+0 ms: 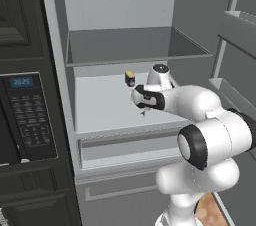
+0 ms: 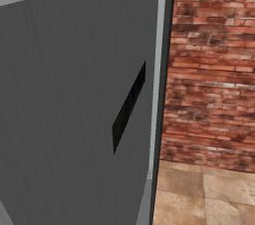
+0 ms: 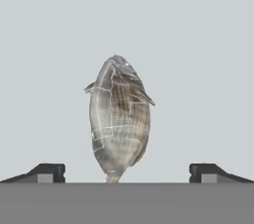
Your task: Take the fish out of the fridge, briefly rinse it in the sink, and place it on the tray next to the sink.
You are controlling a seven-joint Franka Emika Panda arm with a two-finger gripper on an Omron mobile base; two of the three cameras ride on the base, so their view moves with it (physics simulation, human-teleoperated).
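Black microwave (image 1: pixel 27 117), small yellow-and-purple can (image 1: pixel 130 78), red brick wall (image 2: pixel 214 64), tan floor tiles (image 2: pixel 204 194)

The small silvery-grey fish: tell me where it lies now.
The silvery-grey fish lies on the pale fridge shelf, centred in the hand view between the open tool's dark tips.
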